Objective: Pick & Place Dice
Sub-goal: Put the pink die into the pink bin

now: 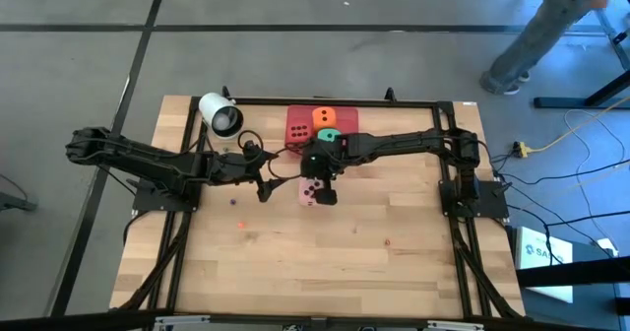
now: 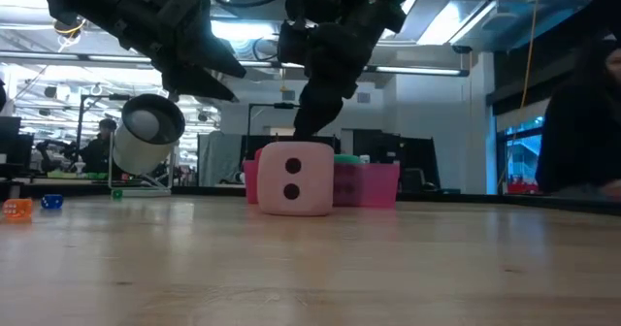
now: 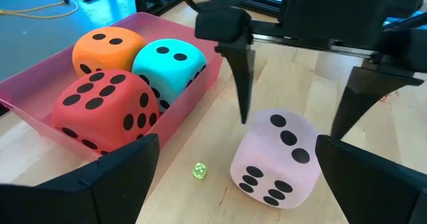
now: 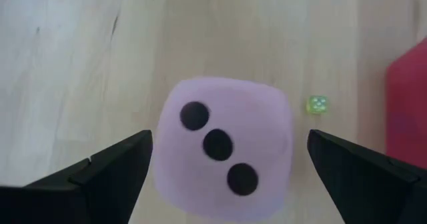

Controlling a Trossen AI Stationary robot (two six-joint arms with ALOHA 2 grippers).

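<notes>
The pink die (image 2: 294, 178) sits alone on the bare table (image 1: 295, 262), nearest the low camera and out in front of the tray (image 3: 40, 84). It lies there because it is the one large die outside the tray, with clear wood all round for fingers to come down either side.

The right gripper (image 4: 227, 164) hangs directly above it, jaws spread wide and empty, one finger (image 3: 241, 71) to each side of the top face with its three pips. The fingertips look to stop just short of the die, though from these angles I cannot be sure they are not brushing it. That straddling pose suits either a grasp about to close or a release just made; which it is cannot be judged from here.

The left gripper (image 3: 227, 177) waits just beside the die on the left, also open and holding nothing, its camera turned toward the die and tray. It seems placed as a bystander, close but clear of the other arm.

A tiny green die (image 3: 199, 171) lies on the wood between the pink die and the tray.

Farther back, the tray holds the red die (image 3: 103, 111), orange die (image 3: 107, 47) and teal die (image 3: 170, 61), packed touching one another. A white cylinder (image 1: 220, 114) lies beyond, at the table's far left.
</notes>
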